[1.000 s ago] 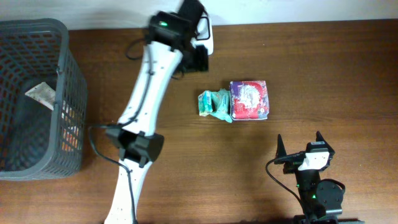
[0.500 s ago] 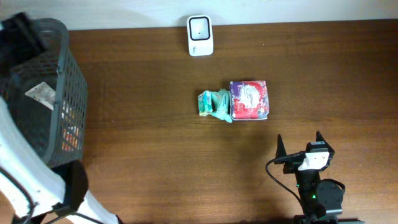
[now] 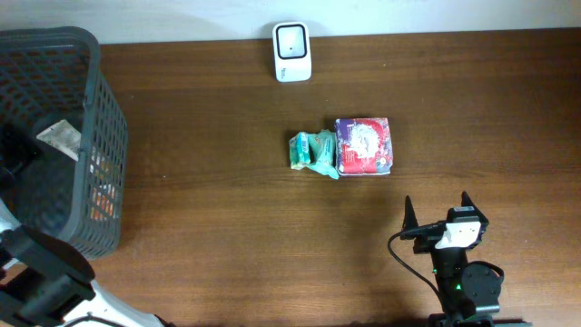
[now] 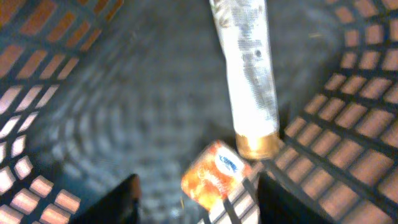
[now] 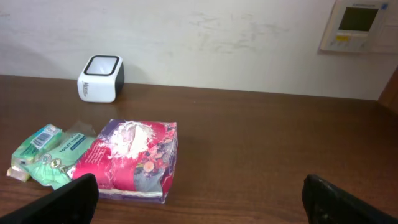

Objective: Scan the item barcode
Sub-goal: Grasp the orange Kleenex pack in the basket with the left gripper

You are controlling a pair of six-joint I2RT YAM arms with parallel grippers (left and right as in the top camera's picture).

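The left claw [image 4: 198, 186] has swung from the far scanner [image 3: 292, 40] into the left basket [image 3: 91, 45], jaws released above an orange packet [image 4: 214, 171] and tube [image 4: 249, 74], so a fresh pickup seems due; the right claw [image 3: 437, 202] idles released.

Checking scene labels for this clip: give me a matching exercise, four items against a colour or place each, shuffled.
A scanner
B floral packet
C two small packets
D tube

1 green
2 white with a dark window
3 lying in the basket
4 pink and purple

Pairs: A-2, B-4, C-1, D-3
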